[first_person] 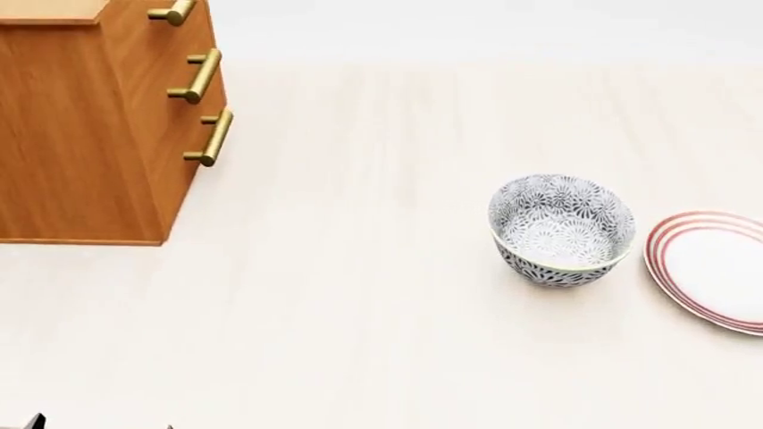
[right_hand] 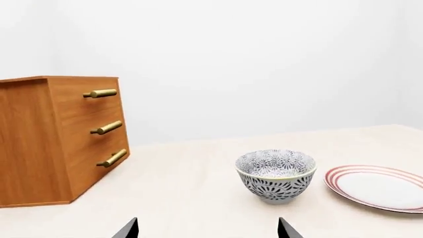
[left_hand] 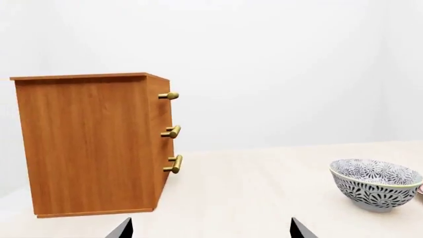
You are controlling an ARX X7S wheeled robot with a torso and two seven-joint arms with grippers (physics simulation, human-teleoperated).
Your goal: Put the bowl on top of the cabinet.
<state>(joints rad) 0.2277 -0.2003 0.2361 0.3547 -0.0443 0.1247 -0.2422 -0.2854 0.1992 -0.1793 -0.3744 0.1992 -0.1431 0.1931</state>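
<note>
Patterned bowl [first_person: 560,230] upright on the pale tabletop [first_person: 357,313], just beside a red-ringed plate [first_person: 713,268] and apparently not touching it; well apart from the wooden cabinet [first_person: 84,134] at the far left of the head view. Not yet lifted, nothing inside.

Ahead of the right gripper [right_hand: 208,229] in its wrist view, right of centre and beyond the right-hand one of two dark fingertips [right_hand: 127,229]. Off to one side and partly cut by the frame edge in the left wrist view, where the left gripper [left_hand: 210,229] faces more toward the cabinet's side panel. Right arm judged the nearer and better lined up for a reach. Round and without a long axis, so any rim approach equally fair.

Both sets of jaws spread wide, grasping nothing.

Only the fingertip corners visible in each wrist view; arms all but absent from the head view. Cabinet top seen edge-on or cropped, its surface hard to judge. Three brass handles [right_hand: 106,128] facing the bowl's side of the table.
</note>
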